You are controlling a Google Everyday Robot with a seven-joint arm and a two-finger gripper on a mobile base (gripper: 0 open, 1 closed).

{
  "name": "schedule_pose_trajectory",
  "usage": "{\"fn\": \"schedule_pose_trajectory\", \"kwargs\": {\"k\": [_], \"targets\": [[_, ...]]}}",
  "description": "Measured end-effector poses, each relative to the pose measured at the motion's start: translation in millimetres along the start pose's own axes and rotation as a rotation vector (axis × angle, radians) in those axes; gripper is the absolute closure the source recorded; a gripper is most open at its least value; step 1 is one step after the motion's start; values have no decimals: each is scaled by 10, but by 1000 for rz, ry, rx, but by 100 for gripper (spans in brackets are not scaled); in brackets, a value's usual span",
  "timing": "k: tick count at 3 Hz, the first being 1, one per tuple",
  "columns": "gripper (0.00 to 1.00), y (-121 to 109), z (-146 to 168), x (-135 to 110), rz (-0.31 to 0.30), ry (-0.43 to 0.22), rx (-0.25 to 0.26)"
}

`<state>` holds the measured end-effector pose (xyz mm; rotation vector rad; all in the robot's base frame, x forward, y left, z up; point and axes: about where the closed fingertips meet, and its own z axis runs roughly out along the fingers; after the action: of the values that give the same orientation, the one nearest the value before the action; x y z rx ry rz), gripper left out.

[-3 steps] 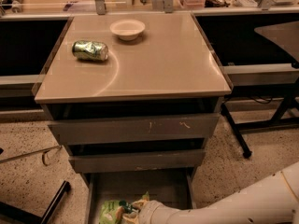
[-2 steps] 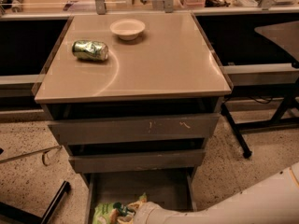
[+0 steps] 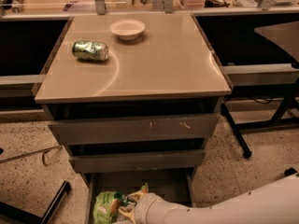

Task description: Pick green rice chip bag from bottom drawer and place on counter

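While it is being lifted, crumpled, at the left side of the bottom drawer (image 3: 166,185), the green rice chip bag (image 3: 107,204) has the gripper (image 3: 127,210) around it. The gripper is closed on the bag. White arm (image 3: 224,209) reaches in from lower right. Two upper drawers (image 3: 135,129) sit above, set further back. Counter (image 3: 159,69) on top holds a dented green can (image 3: 90,50) at left rear and a small white bowl (image 3: 127,29) behind it, apart.
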<state>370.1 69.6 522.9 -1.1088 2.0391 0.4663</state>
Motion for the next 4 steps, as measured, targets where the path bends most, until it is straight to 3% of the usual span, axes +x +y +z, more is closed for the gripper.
{"fn": "schedule_pose_trajectory", "kwargs": {"k": [1,3,4], "targets": [[100,-153,-279,-549,-61,-69,52],[100,-717,-1167,-2107,-336,-225,298],[100,-717,-1168,-2107,-336,-225,298]]}}
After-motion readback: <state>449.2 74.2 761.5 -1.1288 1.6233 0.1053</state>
